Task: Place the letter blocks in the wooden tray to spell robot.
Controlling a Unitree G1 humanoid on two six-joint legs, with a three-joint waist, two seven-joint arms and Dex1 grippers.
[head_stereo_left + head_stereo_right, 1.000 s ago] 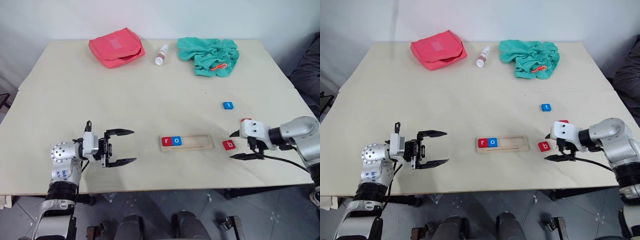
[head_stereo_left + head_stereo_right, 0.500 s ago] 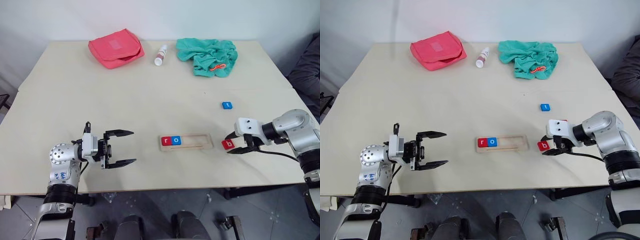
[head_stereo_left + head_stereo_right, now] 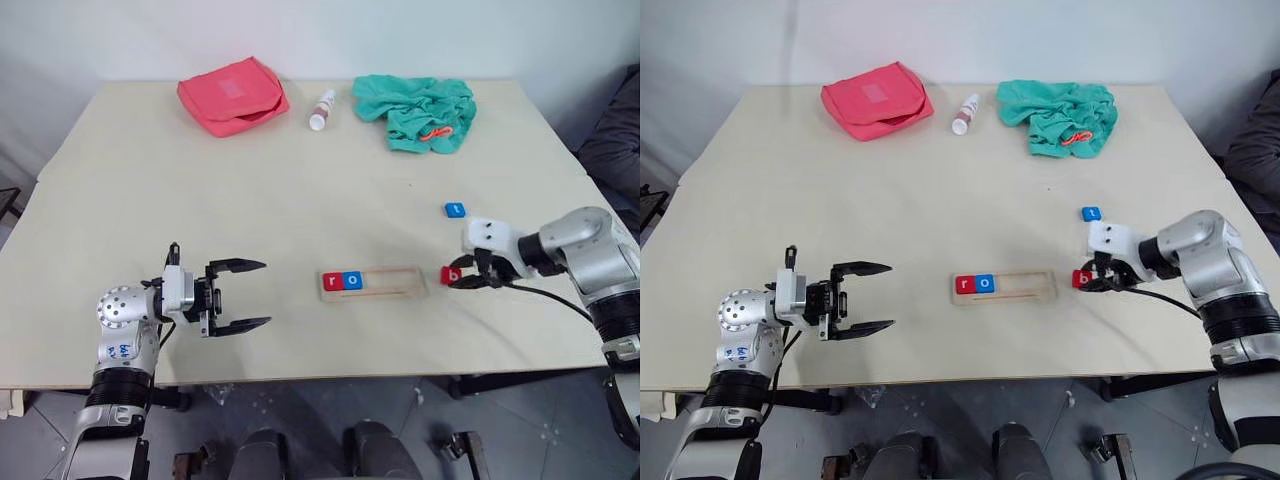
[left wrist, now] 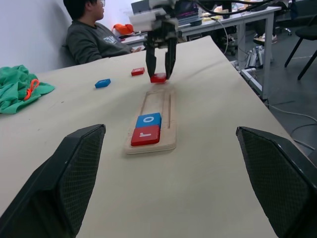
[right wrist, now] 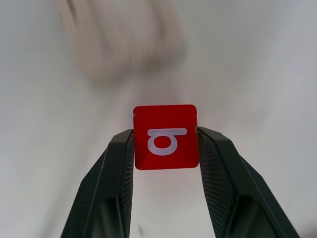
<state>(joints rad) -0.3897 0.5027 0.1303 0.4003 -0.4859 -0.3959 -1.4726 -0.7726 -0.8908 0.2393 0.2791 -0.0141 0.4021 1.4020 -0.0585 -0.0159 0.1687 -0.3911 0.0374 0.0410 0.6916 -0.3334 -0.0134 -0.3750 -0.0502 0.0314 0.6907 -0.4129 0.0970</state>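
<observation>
A: Since the wooden tray [image 3: 372, 283] holds only r and o, what has changed?

B: The right gripper [image 3: 462, 277], open a second ago, now clamps the red b block [image 5: 166, 137], lifted beside the tray's end. The left gripper [image 3: 241, 294] idles, fingers apart.

A: So b goes third.

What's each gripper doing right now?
Left gripper: open, holding nothing.
Right gripper: shut on the red b block.

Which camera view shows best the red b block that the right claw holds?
The right wrist view: the red b block sits large between the right claw's fingers, letter readable. Both eye views show it small beside the wooden tray; the left wrist view, distant.
</observation>
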